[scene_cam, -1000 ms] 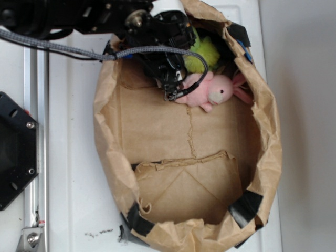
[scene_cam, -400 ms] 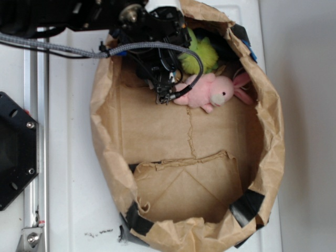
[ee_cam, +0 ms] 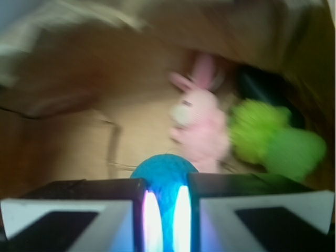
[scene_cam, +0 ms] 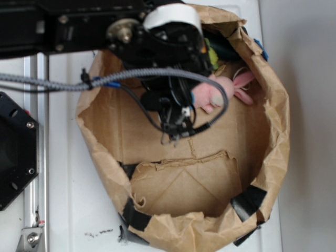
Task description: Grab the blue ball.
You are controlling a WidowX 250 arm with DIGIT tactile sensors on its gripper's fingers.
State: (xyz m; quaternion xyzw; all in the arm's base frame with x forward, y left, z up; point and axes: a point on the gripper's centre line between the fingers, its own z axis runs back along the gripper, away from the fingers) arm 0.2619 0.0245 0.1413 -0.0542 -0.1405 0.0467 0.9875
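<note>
Ball in the tool, grip looks made

Wrist view: blue ball (ee_cam: pixel 164 181) sits squeezed between the two jaw blocks of the tool (ee_cam: pixel 164 210), top of it bulging above them, lower part hidden in the narrow gap. So tool is closed on the ball, w/ pads pressing both sides at roughly its widest part. Exterior view can't confirm: arm and cable cover the tool tip (scene_cam: pixel 177 125) and only a sliver of the ball is visible there.

Where: inside the brown paper bag (scene_cam: pixel 273 136), which stands on the white tabletop (scene_cam: pixel 63 199). Tool is over the bag's cardboard-colored floor, near the middle. Pink bunny plush (ee_cam: pixel 202 126) lies beyond the ball, apart from it; yellow-green plush (ee_cam: pixel 273 139) further right by the bag wall. Neither is caught in the jaws as far as I can tell.

Handling, my read: ball is small, light, fuzzy and prob. soft, so it'll squash a bit and the knit surface gives good friction. Not fragile. Best hold is across the middle, as now; a pinch too high or low would let it pop out. Wrist view is blurry, so can't judge how deep it sits.

Risk on the way up: crumpled bag rim and sagging walls close to the arm, could snag.
</note>
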